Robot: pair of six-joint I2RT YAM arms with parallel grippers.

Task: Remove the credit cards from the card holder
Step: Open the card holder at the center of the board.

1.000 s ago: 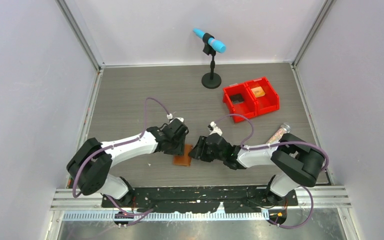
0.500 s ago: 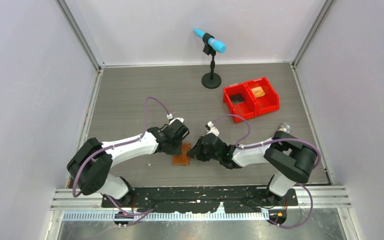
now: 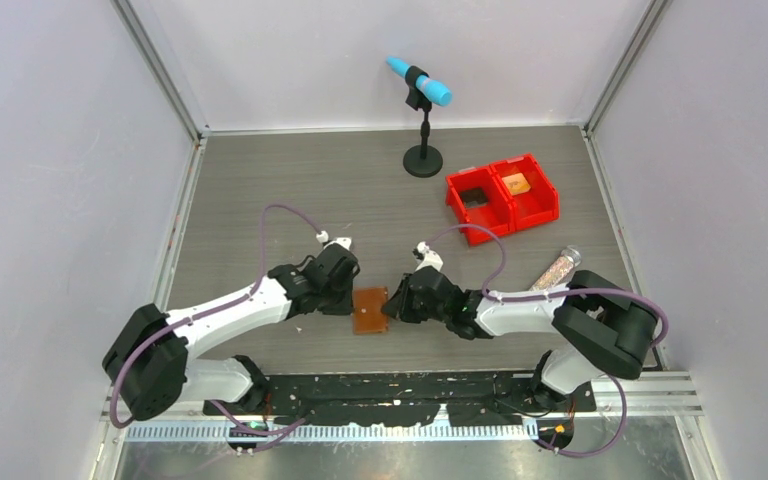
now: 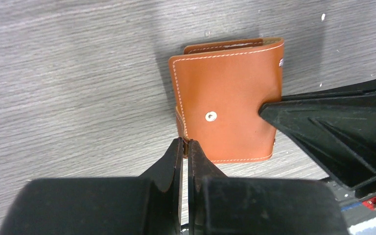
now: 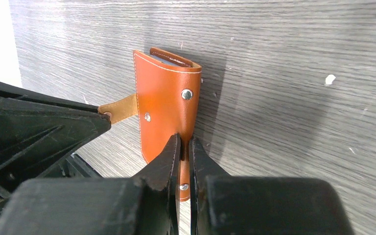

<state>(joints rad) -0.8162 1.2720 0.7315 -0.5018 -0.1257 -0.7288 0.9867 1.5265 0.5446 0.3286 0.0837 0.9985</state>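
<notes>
- The left tool (image 4: 185,145) has its fingers pinched together on the small tab at one edge of the card holder (image 4: 230,93).
- The right tool (image 5: 185,143) is clamped on the opposite edge of the same brown card holder.
- The card holder sits folded between the two tools, on the near part of the grey counter (image 3: 260,190).
- Two red bins (image 3: 502,195) stand side by side, towards the back right.

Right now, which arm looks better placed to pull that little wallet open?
Probably left: the left gripper is shut on the card holder's strap tab, ready to pull, while the right gripper only pinches the opposite edge, steadying it.
</notes>
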